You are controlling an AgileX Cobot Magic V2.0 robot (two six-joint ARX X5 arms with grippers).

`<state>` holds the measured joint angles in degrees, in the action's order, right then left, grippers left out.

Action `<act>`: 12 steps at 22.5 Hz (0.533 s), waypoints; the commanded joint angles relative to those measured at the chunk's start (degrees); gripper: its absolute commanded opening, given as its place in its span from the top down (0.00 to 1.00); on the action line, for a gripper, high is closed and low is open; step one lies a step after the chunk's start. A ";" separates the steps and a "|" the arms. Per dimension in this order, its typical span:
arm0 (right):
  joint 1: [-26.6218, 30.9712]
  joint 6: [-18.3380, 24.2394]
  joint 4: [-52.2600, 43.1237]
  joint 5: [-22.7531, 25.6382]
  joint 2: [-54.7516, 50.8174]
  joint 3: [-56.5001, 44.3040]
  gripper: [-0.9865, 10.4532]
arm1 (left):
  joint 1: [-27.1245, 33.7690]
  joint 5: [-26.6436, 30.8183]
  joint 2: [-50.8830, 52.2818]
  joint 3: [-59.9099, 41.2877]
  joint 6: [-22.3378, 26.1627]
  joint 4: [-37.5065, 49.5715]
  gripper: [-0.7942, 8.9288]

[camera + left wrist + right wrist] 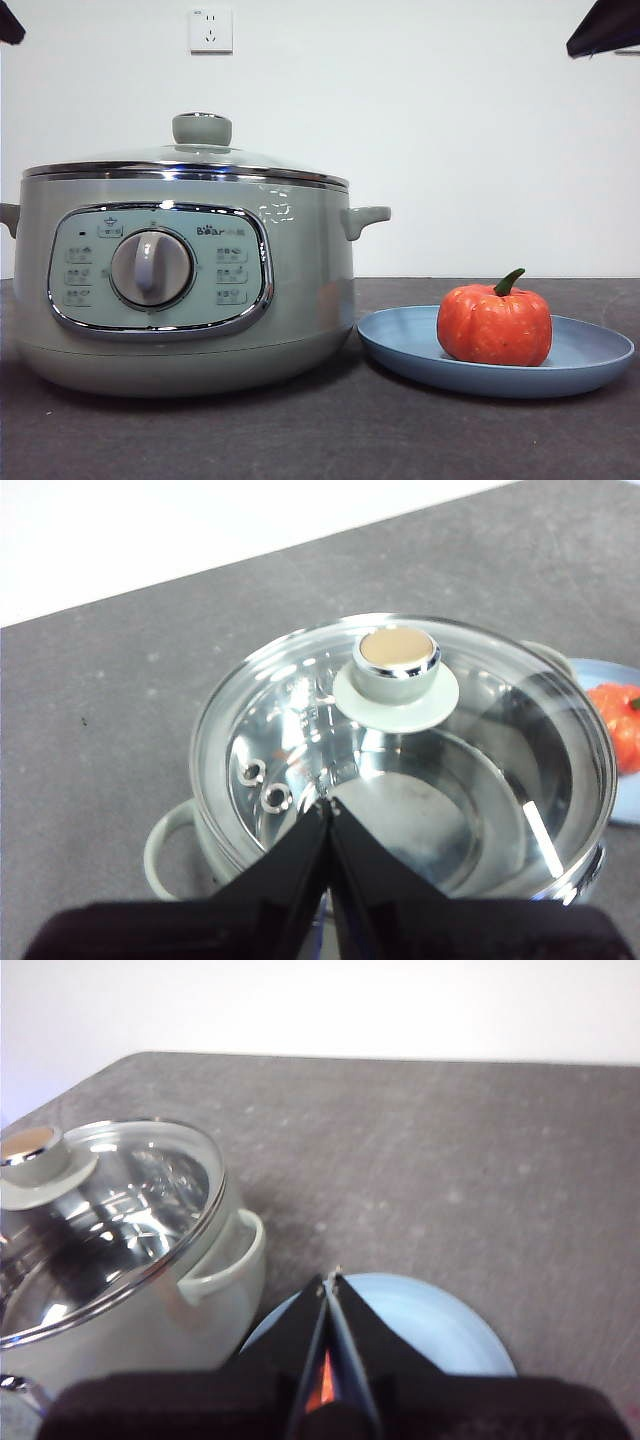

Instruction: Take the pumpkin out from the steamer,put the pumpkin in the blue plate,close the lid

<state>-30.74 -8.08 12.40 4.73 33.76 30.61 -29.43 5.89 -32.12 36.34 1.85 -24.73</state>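
Lidded steamer on the left, pumpkin sitting in the blue plate on the right, both arms lifted clear.

On the left of the dark table (200, 440) stands the steamer (180, 290), dial facing us, with the lid (190, 160) seated flat on its rim and the pale green knob upright on top. High above the lid hangs the left gripper (328, 805), its two black jaws pressed tip to tip and holding nothing. Just to the right of the steamer, close by its base, lies the blue plate (590, 365), and the pumpkin (494, 325) rests upright in it, green stem curling up. Over the plate hangs the right gripper (330, 1280), jaws likewise closed together and empty, a sliver of orange showing between them.
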 commanded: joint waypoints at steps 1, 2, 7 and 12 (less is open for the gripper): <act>-0.04 -1.92 0.11 0.11 0.04 -0.46 0.93 | -0.11 0.11 -0.20 -0.31 -0.52 -0.35 0.92; -0.09 -1.92 0.09 0.04 0.04 -0.46 0.93 | -0.13 -0.04 -0.31 -0.31 -0.52 -0.59 0.92; -0.02 -1.92 0.07 0.17 -0.09 -0.46 0.93 | -0.13 -0.07 -0.63 -0.31 -0.52 -0.98 0.92; -0.02 -1.92 0.09 0.13 0.00 -0.46 0.93 | -0.13 -0.04 -0.63 -0.31 -0.52 -1.03 0.92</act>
<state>-30.74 -9.48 12.88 4.73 33.82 30.61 -29.45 5.82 -32.91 36.34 1.85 -25.91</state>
